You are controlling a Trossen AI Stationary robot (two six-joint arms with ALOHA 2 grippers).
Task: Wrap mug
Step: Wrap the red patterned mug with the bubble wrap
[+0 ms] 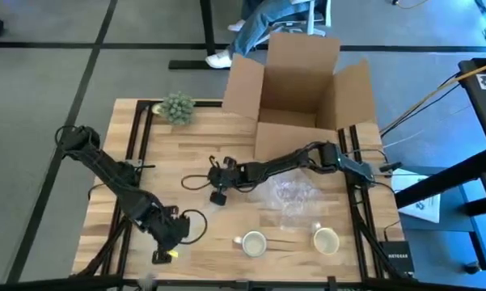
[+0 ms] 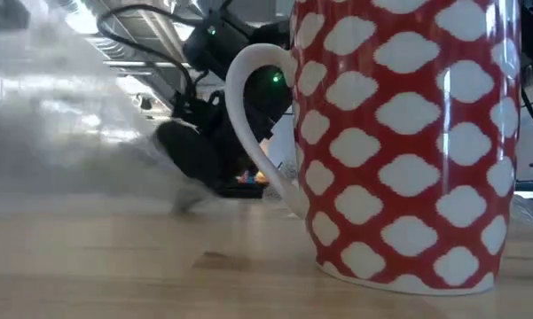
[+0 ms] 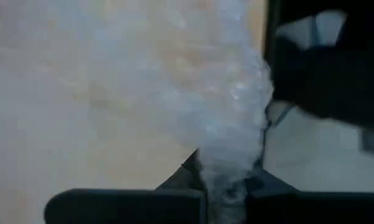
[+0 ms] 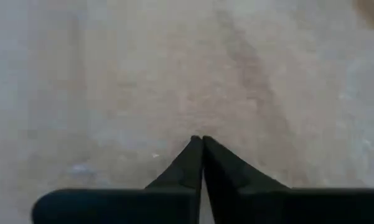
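Two dark arms work over the wooden table. At the left, near the front edge, the left gripper sits low over the boards; its wrist view shows the claw pinched closed on a strip of clear wrap, which fans out from between the fingertips across the wood. Whether that strip is part of the heap farther right cannot be told. Toward the middle, the right arm reaches in from the right side, and the right gripper hangs just above the table – its two fingers are pressed tip to tip with nothing seen between them. Just right of it lies a crumpled heap of bubble wrap. In front of that heap, near the front edge, stand two pale-rimmed mugs side by side and apart, the left mug and the right mug, both upright and bare – neither touches the heap. The low view shows one red mug with white patches close up, handle to the left. At the back stand a small plant and an open cardboard box.
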